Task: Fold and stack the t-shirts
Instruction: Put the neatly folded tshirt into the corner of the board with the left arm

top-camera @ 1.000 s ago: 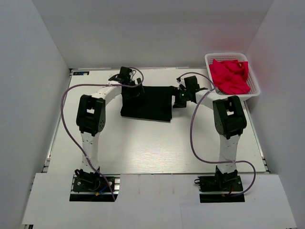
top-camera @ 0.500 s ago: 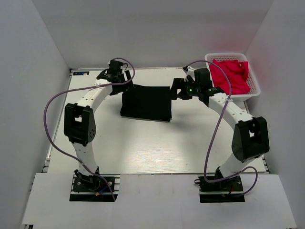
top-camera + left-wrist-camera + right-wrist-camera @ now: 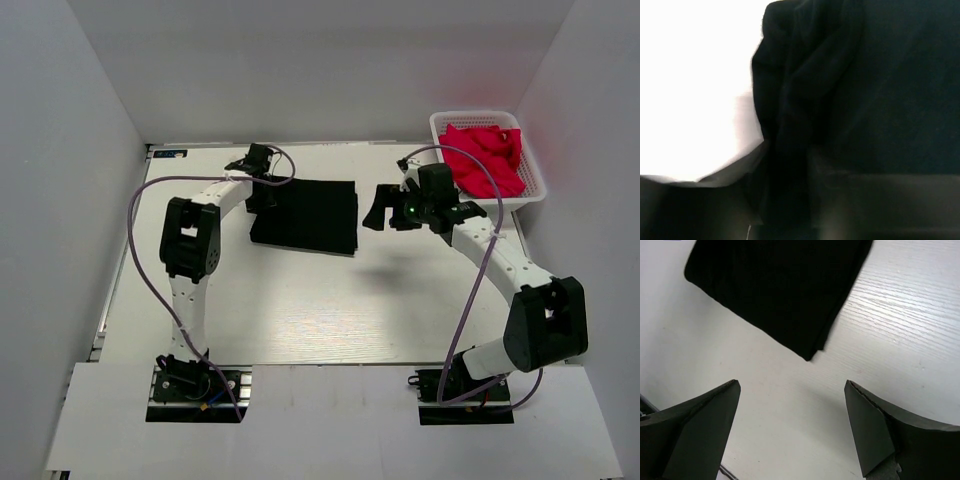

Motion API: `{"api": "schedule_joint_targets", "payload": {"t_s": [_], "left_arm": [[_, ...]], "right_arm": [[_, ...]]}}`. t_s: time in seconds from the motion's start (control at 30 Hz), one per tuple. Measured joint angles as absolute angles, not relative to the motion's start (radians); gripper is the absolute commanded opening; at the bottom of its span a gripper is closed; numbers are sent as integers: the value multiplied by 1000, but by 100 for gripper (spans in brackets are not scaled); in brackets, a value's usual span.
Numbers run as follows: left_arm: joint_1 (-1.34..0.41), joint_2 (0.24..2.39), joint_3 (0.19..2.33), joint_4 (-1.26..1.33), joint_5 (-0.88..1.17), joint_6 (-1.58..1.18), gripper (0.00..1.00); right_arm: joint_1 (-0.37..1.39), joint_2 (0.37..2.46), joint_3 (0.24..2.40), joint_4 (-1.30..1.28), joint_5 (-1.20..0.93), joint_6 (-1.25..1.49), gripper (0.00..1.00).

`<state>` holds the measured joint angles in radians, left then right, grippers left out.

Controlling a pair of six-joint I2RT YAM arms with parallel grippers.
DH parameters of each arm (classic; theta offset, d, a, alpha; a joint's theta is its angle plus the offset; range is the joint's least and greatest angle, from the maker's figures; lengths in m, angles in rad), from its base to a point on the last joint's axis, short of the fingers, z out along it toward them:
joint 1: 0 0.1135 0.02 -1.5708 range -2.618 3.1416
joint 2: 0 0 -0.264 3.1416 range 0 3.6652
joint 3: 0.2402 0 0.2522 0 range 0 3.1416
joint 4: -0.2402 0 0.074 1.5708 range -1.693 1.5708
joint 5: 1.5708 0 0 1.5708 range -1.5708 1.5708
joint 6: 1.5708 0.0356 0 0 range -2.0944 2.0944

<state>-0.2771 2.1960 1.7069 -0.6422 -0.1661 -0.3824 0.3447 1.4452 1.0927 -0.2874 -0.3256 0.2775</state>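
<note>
Currently, the folded black cloth t-shirt (image 3: 305, 215) lies flat on the white wood-grain worktop (image 3: 300, 310) as a compact rectangle, between the two sets of jaws.

Left side: the left gripper (image 3: 262, 185) sits at the left edge of the t-shirt, close to its far corner. In the left wrist view, black cloth fills most of the frame directly ahead of the jaws. A bunched, wrinkled edge of the cloth runs down into the gap between the two blurred dark fingers (image 3: 880, 210). The view is too close and too dark to tell whether the jaws are clamped on this edge or stand free around it.

Right side: the right gripper (image 3: 380, 208) hovers just off the right edge of the t-shirt, with no contact. Its jaws stand wide apart with nothing between them. In the right wrist view, one corner of the t-shirt lies ahead of the fingertips, with a strip of bare worktop between cloth and jaws.

A white plastic mesh basket (image 3: 475, 114) holding crumpled red cloth (image 3: 485, 160) stands behind the right jaws, on the side away from the t-shirt.
</note>
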Motion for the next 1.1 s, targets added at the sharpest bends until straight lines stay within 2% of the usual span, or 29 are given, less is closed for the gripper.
{"api": "schedule_joint_targets", "payload": {"t_s": [0.03,0.07,0.27,0.4,0.77,1.1], "left_arm": [[-279,2203,1716,-641,-169,-376,23],[-281,2212,1722,-641,-174,-358,0],[-281,2258,1798,-682,-311,-351,0],[-221,2288,1859,-747,-403,-321,0],[73,2581,2353,-782,-523,-107,0],[169,2645,2395,-641,-575,22,0]], "right_arm": [[344,1436,1085,-289,-309,277,91],[344,1430,1079,-297,-292,276,91],[342,1427,1065,-332,-168,276,91],[340,1427,1061,-333,-124,276,91],[340,1467,1072,-306,-96,257,91],[336,1605,1175,-282,-125,258,91]]}}
